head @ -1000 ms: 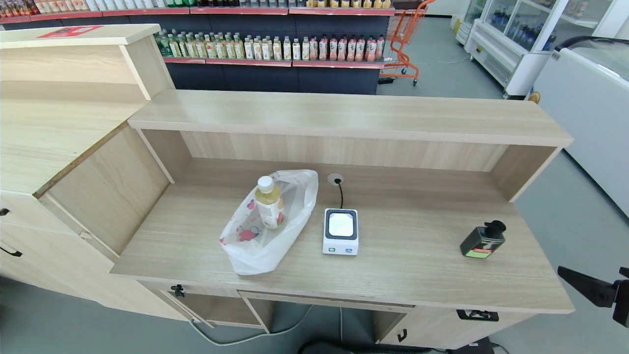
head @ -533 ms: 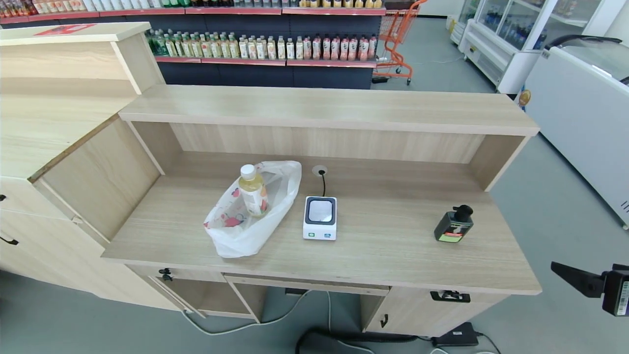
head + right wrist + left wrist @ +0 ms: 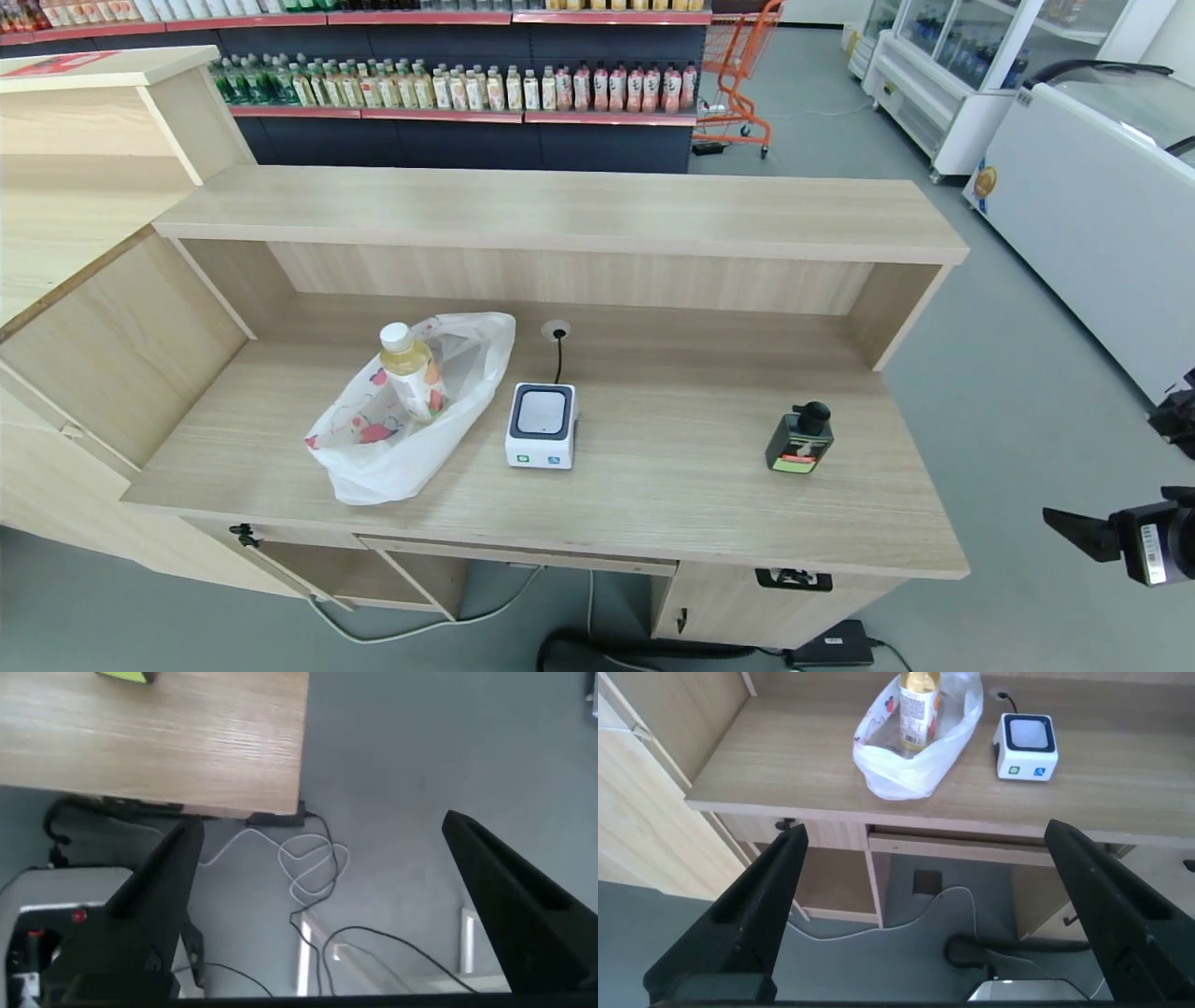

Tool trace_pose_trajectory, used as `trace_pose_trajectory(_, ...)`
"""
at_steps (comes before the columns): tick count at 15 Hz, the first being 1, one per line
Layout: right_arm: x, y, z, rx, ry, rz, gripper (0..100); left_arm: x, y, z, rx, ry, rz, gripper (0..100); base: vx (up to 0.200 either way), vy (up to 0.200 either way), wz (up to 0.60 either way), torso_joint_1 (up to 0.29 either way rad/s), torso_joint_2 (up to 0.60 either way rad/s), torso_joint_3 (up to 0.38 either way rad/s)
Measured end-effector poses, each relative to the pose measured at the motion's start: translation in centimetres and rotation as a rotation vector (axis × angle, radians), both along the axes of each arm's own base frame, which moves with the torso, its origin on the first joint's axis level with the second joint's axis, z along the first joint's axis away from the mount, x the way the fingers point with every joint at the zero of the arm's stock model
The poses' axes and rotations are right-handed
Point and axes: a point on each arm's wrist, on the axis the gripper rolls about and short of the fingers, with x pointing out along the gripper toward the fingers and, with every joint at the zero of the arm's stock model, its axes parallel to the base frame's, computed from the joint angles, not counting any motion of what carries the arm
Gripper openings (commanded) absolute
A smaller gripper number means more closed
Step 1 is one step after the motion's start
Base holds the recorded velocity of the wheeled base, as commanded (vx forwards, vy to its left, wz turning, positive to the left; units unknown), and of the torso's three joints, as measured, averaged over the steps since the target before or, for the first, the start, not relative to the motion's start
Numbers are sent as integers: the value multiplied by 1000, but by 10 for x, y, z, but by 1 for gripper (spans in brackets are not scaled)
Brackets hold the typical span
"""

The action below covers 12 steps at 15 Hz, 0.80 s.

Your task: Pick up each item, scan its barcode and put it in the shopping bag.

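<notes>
The left gripper hangs in front of the counter's near edge, its 2 black fingers spread wide with nothing between them. The right gripper is out past the counter's right near corner, over the grey floor and some looped cables. It is just as wide open and just as empty. In the head view the frame edge cuts it off, so only 1 finger shows.

The shopping bag lies on the left part of the counter, its mouth facing up. A drink bottle with a white cap stands in it, leaning a little, its base lost in the plastic folds. In the left wrist view its cap is cut off.

The scanner sits just right of the bag, window up, with 2 small marks on its near face. Its black cord runs into a hole behind it.

Well to the right stands a dark pump bottle, near the counter's right end. In the right wrist view only a green corner of it shows.

The print on both bottle labels, the bag's red pattern and the scanner's marks is too small to read.
</notes>
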Motion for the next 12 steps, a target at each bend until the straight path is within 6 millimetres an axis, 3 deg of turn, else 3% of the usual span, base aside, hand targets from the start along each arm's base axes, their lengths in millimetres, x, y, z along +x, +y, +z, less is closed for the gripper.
trace_pose_trajectory(5, 50, -11, -19, -145, 152, 113, 100, 0, 0, 0, 0, 0, 0, 100, 0, 0, 0, 0, 0, 0)
trace_pose_trajectory(8, 89, 1, -34, -135, 174, 247, 100, 0, 0, 0, 0, 0, 1, 100, 0, 0, 0, 0, 0, 0)
trace_pose_trajectory(12, 139, 25, -59, -145, 68, 415, 100, 0, 0, 0, 0, 0, 0, 100, 0, 0, 0, 0, 0, 0)
